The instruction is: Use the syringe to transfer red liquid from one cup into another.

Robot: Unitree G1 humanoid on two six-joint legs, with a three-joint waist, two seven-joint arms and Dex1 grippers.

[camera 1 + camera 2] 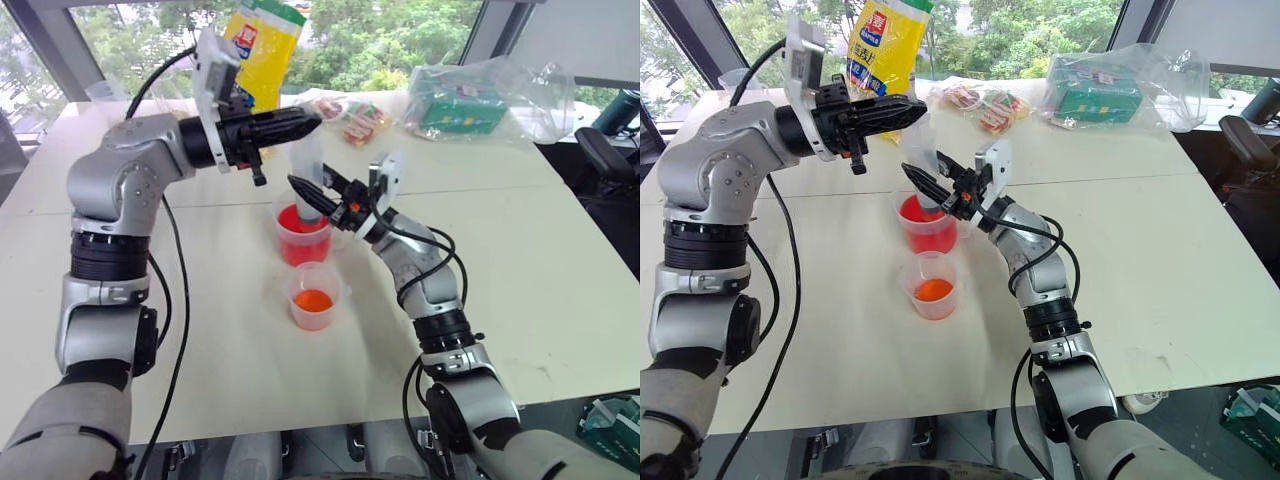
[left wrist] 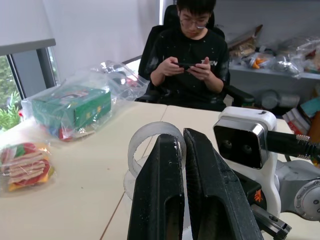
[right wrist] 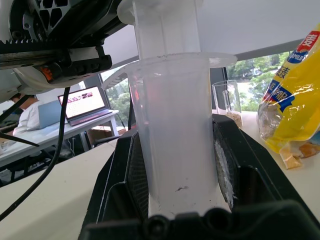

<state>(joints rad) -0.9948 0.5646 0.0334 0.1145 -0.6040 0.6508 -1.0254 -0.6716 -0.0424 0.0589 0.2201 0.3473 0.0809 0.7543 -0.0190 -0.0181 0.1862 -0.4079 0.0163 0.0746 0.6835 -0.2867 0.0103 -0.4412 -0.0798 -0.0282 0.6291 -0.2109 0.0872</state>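
Syringe (image 3: pixel 172 125) stands upright between my two grippers, its barrel clamped in my right gripper (image 1: pixel 305 192), whose fingers (image 3: pixel 232 170) press against either side of the clear wall. My left gripper (image 1: pixel 300 123) points level toward my right, above the right one, its fingers (image 2: pixel 165 195) drawn together on the ring top (image 2: pixel 155 142) of the plunger. In the head views the syringe's lower end dips into the big cup (image 1: pixel 302 238), though I cannot tell whether the tip touches the red liquid (image 1: pixel 296 222) that fills this cup well up its wall. The small cup (image 1: pixel 315 295) sits just beside the big one, nearer to me, with a shallow orange-red pool (image 1: pixel 313 300) at its bottom. Both cups rest on the white table (image 1: pixel 520 270). At the far side of the table lie a yellow bag (image 1: pixel 262 50), a few snack packets (image 1: pixel 352 118) and a green box in a clear bag (image 1: pixel 462 105). Past the table's right end, a person (image 2: pixel 192 55) sits in a black chair, holding a phone in both hands.
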